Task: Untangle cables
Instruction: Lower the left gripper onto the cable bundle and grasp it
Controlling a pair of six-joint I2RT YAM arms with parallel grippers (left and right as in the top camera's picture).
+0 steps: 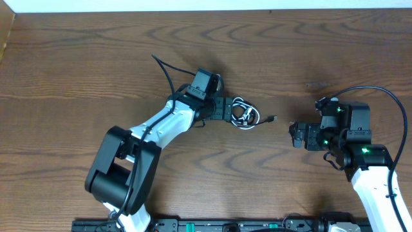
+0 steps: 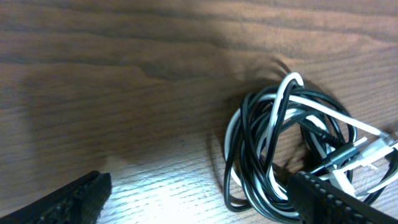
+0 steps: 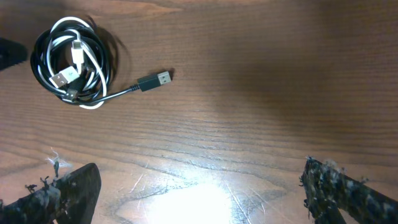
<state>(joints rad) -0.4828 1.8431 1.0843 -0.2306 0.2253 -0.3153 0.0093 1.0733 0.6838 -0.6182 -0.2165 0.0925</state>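
Observation:
The white and black cables (image 1: 244,113) lie coiled together in one bundle on the wooden table, with a black plug (image 1: 271,119) trailing out to the right. My left gripper (image 1: 226,109) is open and low at the bundle's left edge. In the left wrist view the bundle (image 2: 283,149) sits by the right finger, and bare wood shows between the jaws (image 2: 199,199). My right gripper (image 1: 295,134) is open and empty, to the right of the plug. The right wrist view shows the bundle (image 3: 71,62) and plug (image 3: 155,79) far ahead of the jaws (image 3: 199,193).
A thicker black robot wire (image 1: 166,71) loops off the left arm behind the gripper. The table's far edge (image 1: 206,9) runs along the top and a rail (image 1: 212,225) along the front.

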